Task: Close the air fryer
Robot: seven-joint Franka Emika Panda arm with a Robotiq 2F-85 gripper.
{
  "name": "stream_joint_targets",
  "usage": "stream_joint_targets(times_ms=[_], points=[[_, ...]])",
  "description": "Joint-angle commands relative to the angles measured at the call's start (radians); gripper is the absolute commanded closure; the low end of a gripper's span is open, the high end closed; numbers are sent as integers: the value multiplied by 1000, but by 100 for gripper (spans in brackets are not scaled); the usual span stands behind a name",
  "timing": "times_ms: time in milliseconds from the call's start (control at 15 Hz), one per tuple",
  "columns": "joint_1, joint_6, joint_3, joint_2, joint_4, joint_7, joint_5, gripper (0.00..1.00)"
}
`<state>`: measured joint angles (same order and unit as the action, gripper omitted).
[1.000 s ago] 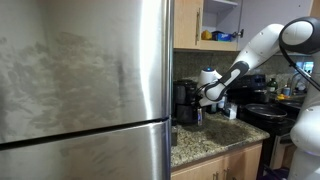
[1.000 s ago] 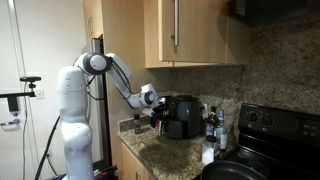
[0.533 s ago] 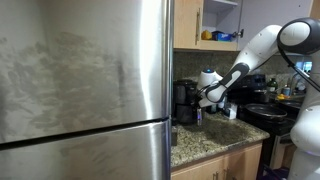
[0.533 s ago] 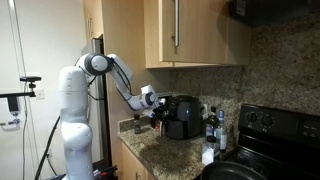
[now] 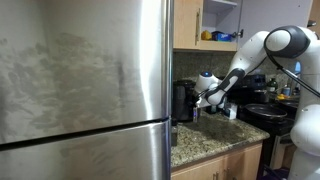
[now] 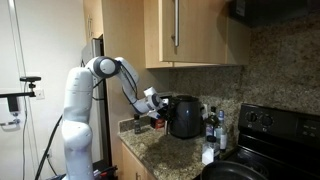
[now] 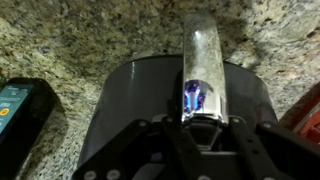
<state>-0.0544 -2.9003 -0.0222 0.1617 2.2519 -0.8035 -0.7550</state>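
Observation:
The black air fryer stands on the granite counter against the wall, and it also shows in an exterior view. In the wrist view I see its dark rounded front with a silver handle sticking out toward me. My gripper is at the outer end of that handle, with its fingers closed on the handle. In both exterior views the gripper is right at the fryer's front. The drawer looks flush with the body.
A steel fridge stands next to the counter. A black stove with a pan is on the other side. Bottles stand beside the fryer. A teal-faced device lies on the counter near the fryer. Wooden cabinets hang overhead.
My arm has pushed in toward the fryer. The boxy drawer that stuck out in front before now sits in against the body.

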Motion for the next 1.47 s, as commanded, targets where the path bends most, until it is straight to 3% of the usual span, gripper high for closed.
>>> stream_joint_targets(times_ms=[0, 200, 267, 400, 667, 1067, 1267, 1333, 1400], points=[[-6, -29, 27, 70, -87, -43, -62, 91], [-1, -45, 25, 53, -59, -33, -58, 91], [-3, -33, 25, 37, -40, -31, -60, 41], [-6, 4, 16, -7, 5, -19, -47, 35], [-29, 66, 7, -86, 89, -24, -74, 4], [-70, 180, -10, -291, 258, -147, -188, 0], [-86, 175, -27, -417, 358, -206, -199, 0], [-81, 163, -17, -316, 276, -172, -178, 0], [-85, 163, -21, -347, 298, -177, -177, 0]])
